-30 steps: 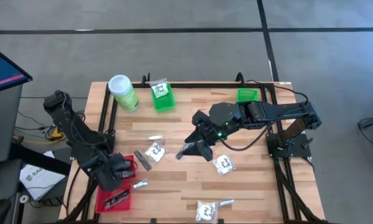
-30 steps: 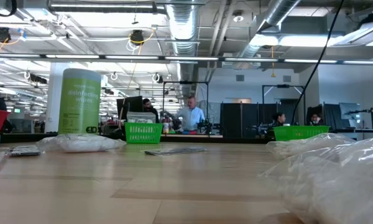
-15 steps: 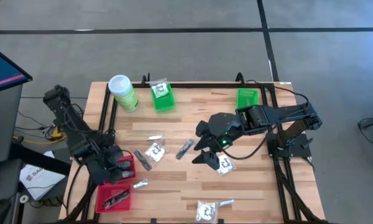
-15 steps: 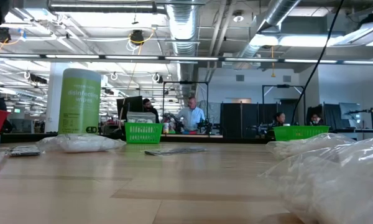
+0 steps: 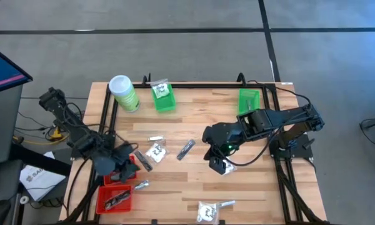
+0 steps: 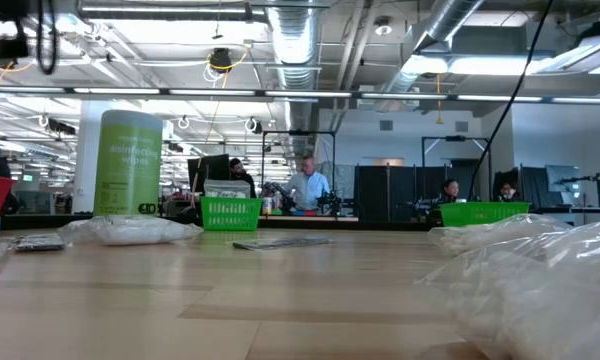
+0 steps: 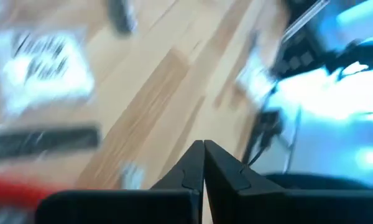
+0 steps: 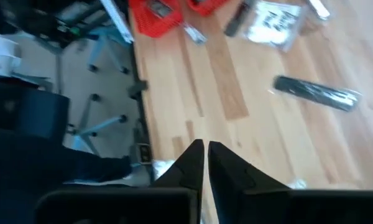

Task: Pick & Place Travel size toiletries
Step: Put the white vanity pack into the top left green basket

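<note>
Wooden tabletop: right gripper at 3 o'clock, left gripper at 8, both jaws closed, empty. Four white packets, two red baskets.

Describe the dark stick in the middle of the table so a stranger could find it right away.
Start at the green basket on the table's far edge beside the light-green canister. Come toward mid-table: the dark grey stick lies alone on bare wood, slanted. Its neighbours are white printed packets.
</note>
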Available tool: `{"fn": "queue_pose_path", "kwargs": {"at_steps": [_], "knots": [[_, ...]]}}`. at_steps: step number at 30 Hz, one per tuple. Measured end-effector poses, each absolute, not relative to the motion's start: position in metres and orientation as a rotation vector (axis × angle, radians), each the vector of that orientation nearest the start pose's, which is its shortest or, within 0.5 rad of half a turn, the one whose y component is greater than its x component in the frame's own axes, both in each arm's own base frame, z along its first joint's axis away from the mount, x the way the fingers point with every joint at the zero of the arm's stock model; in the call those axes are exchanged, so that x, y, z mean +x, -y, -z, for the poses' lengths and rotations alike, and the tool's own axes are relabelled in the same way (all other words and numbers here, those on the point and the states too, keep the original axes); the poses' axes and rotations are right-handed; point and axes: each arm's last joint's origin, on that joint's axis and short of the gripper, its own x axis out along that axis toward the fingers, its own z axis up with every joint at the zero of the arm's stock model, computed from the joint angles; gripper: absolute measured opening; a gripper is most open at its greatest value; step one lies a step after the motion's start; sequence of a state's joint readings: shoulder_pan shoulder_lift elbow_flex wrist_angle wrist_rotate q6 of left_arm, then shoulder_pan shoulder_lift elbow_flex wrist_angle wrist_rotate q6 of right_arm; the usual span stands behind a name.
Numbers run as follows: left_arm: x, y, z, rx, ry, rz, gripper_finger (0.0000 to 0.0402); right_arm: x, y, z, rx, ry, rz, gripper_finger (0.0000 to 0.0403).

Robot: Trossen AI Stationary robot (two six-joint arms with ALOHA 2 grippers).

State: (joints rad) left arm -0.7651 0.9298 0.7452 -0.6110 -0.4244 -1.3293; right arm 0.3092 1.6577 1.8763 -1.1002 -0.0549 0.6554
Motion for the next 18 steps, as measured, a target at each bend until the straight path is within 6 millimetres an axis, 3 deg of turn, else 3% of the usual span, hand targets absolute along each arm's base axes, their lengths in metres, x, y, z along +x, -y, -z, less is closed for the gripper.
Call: {"fn": "queue_pose_path", "kwargs": {"at_steps": [10, 18], "knots": [[0.211, 0.104, -0.263, -0.796, -0.51, -0.07, 0.0001, 0.321, -0.113, -0.362, 0.485, -0.993, 0.012, 0.0001], [0.255, 0.081, -0.226, -0.853, -0.596, -0.181, 0.0001, 0.326, -0.122, -0.321, 0.525, -1.007, 0.012, 0.0001]]}}
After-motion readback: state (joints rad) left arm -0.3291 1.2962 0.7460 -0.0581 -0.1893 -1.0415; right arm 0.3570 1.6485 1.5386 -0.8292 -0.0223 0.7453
